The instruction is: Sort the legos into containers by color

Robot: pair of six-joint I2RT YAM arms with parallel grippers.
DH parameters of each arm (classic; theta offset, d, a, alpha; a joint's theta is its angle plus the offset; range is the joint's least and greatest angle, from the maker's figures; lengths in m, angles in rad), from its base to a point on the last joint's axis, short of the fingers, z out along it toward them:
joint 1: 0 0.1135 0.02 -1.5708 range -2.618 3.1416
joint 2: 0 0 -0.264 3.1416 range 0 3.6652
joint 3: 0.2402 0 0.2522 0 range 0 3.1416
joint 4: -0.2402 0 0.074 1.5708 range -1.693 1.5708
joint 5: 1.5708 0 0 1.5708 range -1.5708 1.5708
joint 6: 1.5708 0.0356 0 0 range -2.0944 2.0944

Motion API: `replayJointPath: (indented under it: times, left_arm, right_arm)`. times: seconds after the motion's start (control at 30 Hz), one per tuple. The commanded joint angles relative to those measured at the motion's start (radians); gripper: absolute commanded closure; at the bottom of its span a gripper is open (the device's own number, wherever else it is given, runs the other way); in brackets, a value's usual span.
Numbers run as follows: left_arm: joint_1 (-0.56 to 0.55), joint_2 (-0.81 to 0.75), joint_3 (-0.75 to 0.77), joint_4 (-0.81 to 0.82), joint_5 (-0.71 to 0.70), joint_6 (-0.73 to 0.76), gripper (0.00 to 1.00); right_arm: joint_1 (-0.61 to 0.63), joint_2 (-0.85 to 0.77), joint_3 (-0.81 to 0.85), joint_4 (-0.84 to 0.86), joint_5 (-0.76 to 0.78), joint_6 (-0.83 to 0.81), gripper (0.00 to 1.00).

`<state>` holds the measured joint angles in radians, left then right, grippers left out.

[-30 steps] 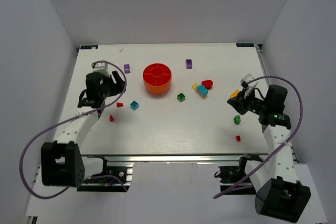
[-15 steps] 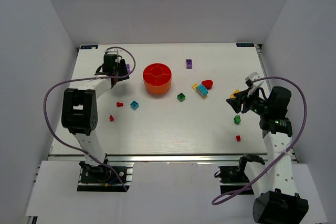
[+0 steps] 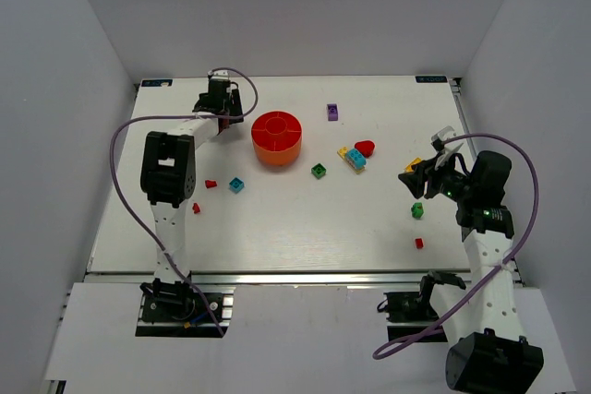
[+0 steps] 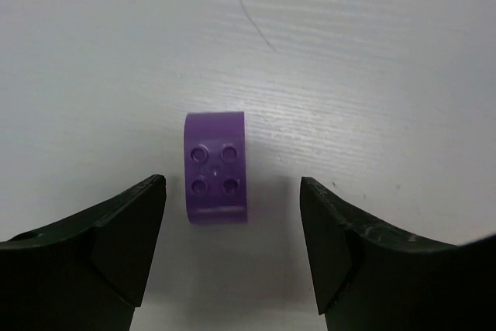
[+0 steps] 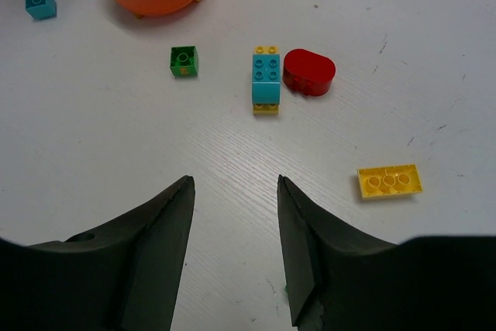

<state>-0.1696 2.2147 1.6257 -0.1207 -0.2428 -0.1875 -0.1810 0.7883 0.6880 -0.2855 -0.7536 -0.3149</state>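
Your left fingers [image 4: 124, 246] stand apart, straddling a purple four-stud brick [image 4: 215, 167] on the bench [image 4: 372, 52] without touching it. The red-orange bowl [image 3: 275, 156] sits near, to their right. Your right fingers [image 5: 147, 253] are also spread, holding nothing, near a flat yellow brick [image 5: 390, 181].

Left arm: a second ago it was folded over the near left part of the table [image 3: 305, 219]; it has since swung to the far left side and is now stretched out.
Left gripper [image 3: 224, 108]: it has moved from bare table to just left of the bowl [image 3: 277, 138]. Its fingers stand apart on both sides of the purple brick [image 4: 215, 167], not touching it.
Purple brick: it was plainly seen from above earlier; now the gripper covers it in that view.
Right arm: it has barely moved.
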Motion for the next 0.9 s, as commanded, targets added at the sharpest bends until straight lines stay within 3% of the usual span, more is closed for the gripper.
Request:
replayJointPath:
  times: [0.0, 0.27, 0.6, 0.73, 0.87]
  left_arm:
    - [0.004, 0.022, 0.091, -0.037, -0.090, 0.023, 0.20]
    - [0.004, 0.099, 0.180, -0.059, -0.072, 0.033, 0.21]
    - [0.004, 0.129, 0.188, -0.076, -0.053, 0.022, 0.40]
    - [0.004, 0.112, 0.171, -0.066, -0.047, 0.023, 0.55]
    - [0.004, 0.059, 0.148, -0.043, -0.006, 0.014, 0.77]
  right_arm:
    - [0.005, 0.008, 0.012, 0.028, 0.005, 0.013, 0.47]
    - [0.006, 0.023, 0.018, 0.020, 0.013, 0.010, 0.47]
    - [0.005, 0.025, 0.019, 0.023, 0.031, 0.010, 0.47]
    - [0.005, 0.023, 0.015, 0.028, 0.034, 0.010, 0.47]
    - [0.005, 0.019, 0.013, 0.032, 0.036, 0.011, 0.47]
